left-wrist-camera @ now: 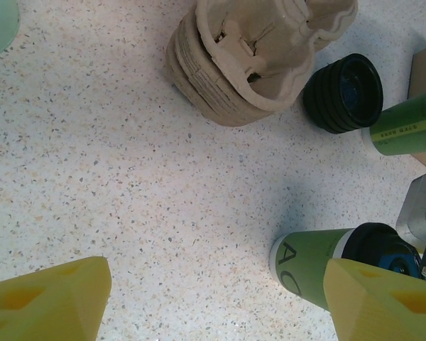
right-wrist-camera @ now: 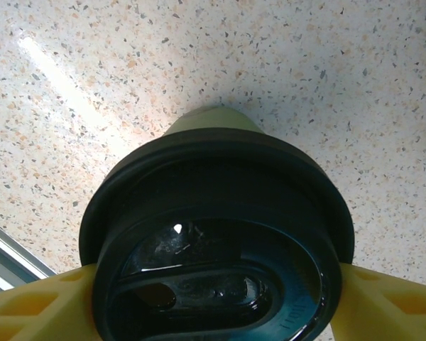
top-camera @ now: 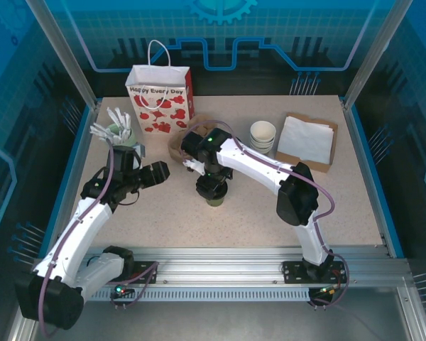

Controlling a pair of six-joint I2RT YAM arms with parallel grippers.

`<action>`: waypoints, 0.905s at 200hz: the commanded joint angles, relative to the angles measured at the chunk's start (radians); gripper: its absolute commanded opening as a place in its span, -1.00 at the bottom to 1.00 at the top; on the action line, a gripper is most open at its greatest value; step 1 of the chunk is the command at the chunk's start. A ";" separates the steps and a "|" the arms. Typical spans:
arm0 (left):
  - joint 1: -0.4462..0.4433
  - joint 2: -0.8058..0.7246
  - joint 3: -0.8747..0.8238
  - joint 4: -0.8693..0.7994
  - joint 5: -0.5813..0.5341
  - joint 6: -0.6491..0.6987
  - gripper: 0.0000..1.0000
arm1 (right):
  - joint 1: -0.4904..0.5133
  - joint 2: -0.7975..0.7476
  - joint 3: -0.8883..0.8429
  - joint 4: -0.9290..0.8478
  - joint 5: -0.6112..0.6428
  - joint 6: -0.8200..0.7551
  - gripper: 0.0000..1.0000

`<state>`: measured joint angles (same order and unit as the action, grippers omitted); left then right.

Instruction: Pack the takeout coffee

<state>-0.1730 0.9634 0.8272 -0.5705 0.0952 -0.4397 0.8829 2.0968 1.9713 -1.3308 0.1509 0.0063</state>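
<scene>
Axis is what your coming move turns on: the takeout coffee stands upright near the middle of the bench, black lid uppermost. Your right hand hangs straight above it, looking down that axis. Its yellow fingers flank the lid rim, one on each side. They seem to touch the rim, but you cannot tell whether they pinch it or merely sit against it.

Your left hand is raised over the bench just to the left of the coffee, spread wide with nothing between its fingers. The right arm is plainly the nearer one.

The paper bag stands at the far edge, beyond the coffee and to its left. Any carry probably runs away from the arm bases and leftward, with the coffee kept upright.
</scene>
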 commanded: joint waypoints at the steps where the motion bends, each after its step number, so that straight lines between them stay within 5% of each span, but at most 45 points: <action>1: -0.002 -0.009 -0.014 0.016 0.028 -0.006 0.60 | -0.007 0.006 0.033 -0.017 0.024 -0.003 0.55; 130: -0.022 0.024 -0.003 0.040 0.060 -0.013 0.60 | -0.021 -0.021 0.056 -0.024 -0.015 -0.029 0.59; 181: -0.028 0.026 -0.037 0.138 0.165 -0.053 0.66 | -0.055 -0.155 0.011 0.049 -0.121 -0.016 0.66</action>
<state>-0.1932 0.9882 0.8257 -0.5117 0.1726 -0.4515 0.8623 2.0613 1.9999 -1.3212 0.1154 -0.0082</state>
